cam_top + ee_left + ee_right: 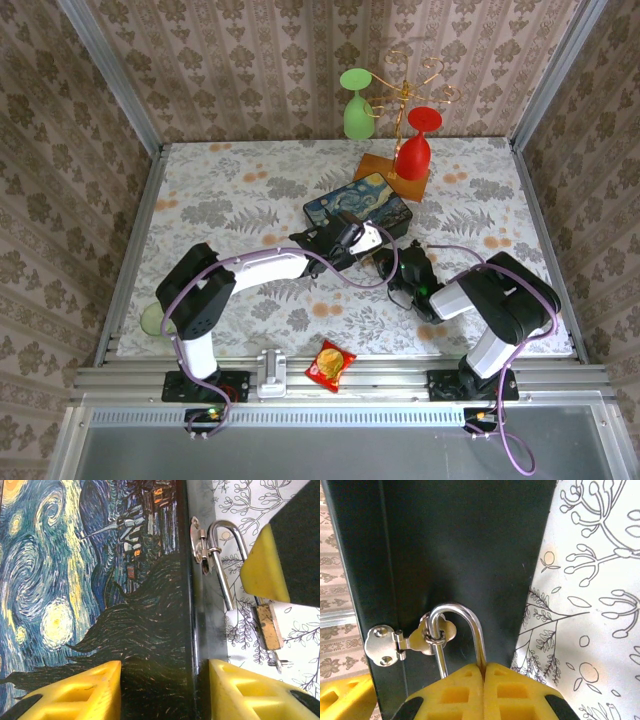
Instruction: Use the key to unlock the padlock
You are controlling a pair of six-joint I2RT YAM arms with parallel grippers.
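The Starry Night box (75, 580) lies mid-table. My left gripper (165, 672) is closing over its near corner, one finger on the lid and the other against the dark side wall (202, 630). The padlock's silvery shackle (465, 617) is hooked through the box's clasp (420, 640). My right gripper (483, 666) is shut on one leg of that shackle. In the left wrist view the brass padlock body (268, 626) hangs on that leg, while the other leg's end (230, 605) stands free of the body. A small metal piece, apparently the key (277, 662), sticks out beneath the body.
Behind the box stands a wooden base (385, 170) with a gold wire rack (415, 75), a green glass (357, 105) and a red glass (415, 150). A red-orange snack packet (330, 363) lies on the front rail. A pale green object (150, 320) sits at the table's left edge.
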